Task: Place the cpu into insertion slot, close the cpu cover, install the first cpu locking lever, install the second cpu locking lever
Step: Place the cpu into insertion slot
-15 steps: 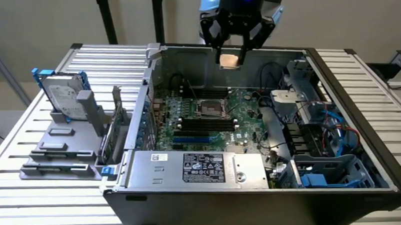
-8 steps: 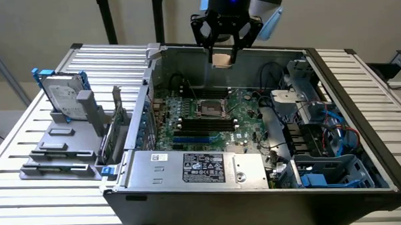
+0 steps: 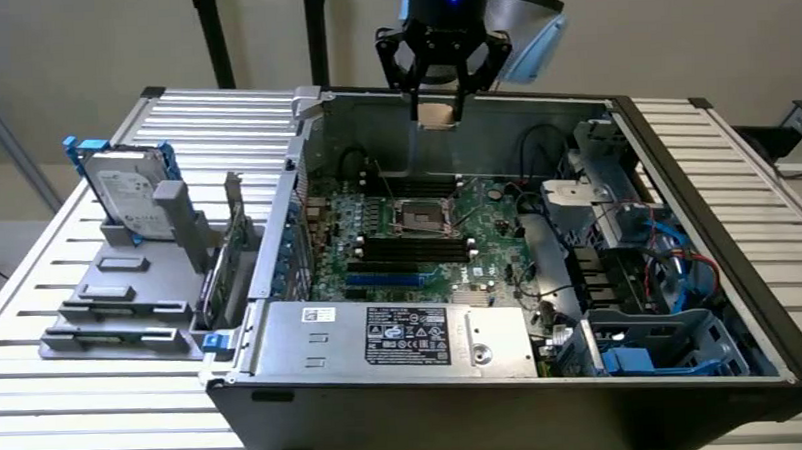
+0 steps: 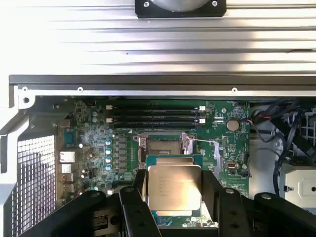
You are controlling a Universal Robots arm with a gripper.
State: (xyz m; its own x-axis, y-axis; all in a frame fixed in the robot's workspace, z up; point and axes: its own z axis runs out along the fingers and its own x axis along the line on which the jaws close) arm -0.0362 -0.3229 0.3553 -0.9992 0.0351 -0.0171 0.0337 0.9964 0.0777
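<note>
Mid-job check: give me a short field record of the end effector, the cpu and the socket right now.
end effector: black end effector, shut on the small flat tan-beige square cpu
cpu position: held in the air above the open black computer case, not seated
insertion slot: square black silvery-rimmed insertion slot on the green board, apart from the cpu

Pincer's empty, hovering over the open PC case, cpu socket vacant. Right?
Not empty. The wrist view shows the pincer shut on the cpu, its tan face between the black fingers. The rest holds: it hovers over the open PC case, and the insertion slot is vacant.
</note>
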